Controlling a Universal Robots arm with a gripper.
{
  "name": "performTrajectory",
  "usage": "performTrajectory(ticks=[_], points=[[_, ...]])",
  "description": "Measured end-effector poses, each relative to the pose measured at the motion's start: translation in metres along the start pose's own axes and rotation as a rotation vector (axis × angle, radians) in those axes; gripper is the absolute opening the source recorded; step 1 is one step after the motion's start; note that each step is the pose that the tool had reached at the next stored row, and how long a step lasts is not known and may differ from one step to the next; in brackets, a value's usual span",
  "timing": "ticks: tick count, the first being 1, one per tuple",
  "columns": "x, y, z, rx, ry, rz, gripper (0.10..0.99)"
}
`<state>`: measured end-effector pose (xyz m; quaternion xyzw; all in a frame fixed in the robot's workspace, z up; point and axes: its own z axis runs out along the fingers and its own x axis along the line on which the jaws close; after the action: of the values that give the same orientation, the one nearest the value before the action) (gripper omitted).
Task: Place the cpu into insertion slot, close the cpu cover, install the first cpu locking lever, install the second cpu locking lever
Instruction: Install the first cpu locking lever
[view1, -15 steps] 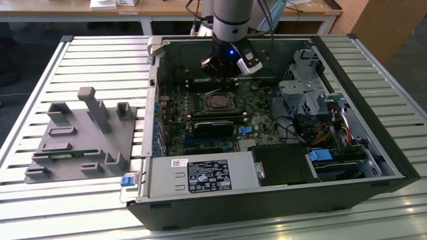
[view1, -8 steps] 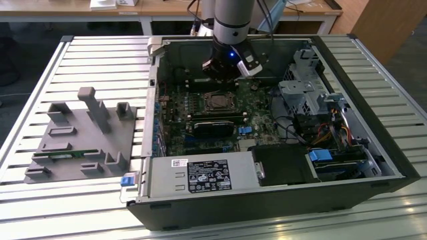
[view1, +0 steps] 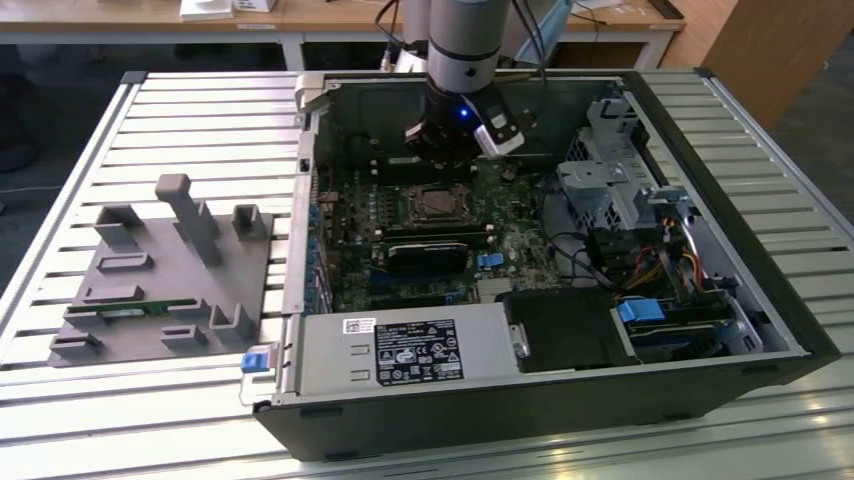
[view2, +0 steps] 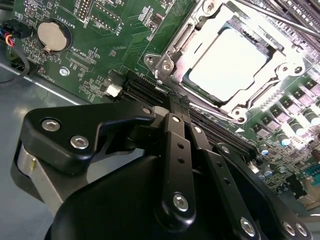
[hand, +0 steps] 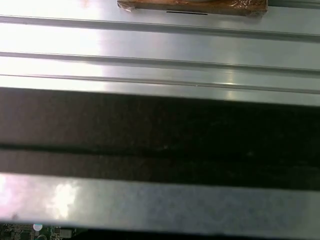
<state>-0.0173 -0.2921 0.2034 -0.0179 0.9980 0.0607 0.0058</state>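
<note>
- The jaws (view2: 177, 102) were drawn together, the two fingertips meeting with nothing between them, in the second wrist view; they held nothing.
- Just beyond the tips lay the dark memory slots (view2: 150, 90), and just past those the socket, so the jaws hung near the socket's edge but did not touch it.
- The cpu (view2: 230, 62) sat flat in the socket, its dull silver top showing through the open middle of the cover (view2: 172, 47).
- The cover lay down over the chip, its metal frame running round the chip's edges. Whether the levers were latched I could not tell.
- Judged from this, the cpu is light, stiff and fragile underneath; it should be taken only by its side edges, kept level, never pressed on the top.
- The cover looks like thin, springy sheet metal, hinged on one edge; it is best pushed at the free edge, away from the hinge. The closed jaws seem suited to pushing, not pinching.
- Farther out from the jaws, a round coin battery (view2: 52, 36) sat on the green board (view2: 115, 45).
- In the exterior view the arm (view1: 467, 60) reached down into the open case (view1: 747, 300), with the socket (view1: 437, 204) just beside it, toward the camera.
- Well apart, beside the case on the slatted bench (view1: 174, 110), stood a grey fixture (view1: 174, 270).
</note>
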Motion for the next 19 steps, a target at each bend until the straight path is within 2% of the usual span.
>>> performTrajectory(ticks=[13,19], points=[[-0.0001,-0.0002,0.0021,0.0,-0.0002,0.0,0.114],[-0.0001,-0.0003,0.0019,0.004,0.0002,0.0,0.114]])
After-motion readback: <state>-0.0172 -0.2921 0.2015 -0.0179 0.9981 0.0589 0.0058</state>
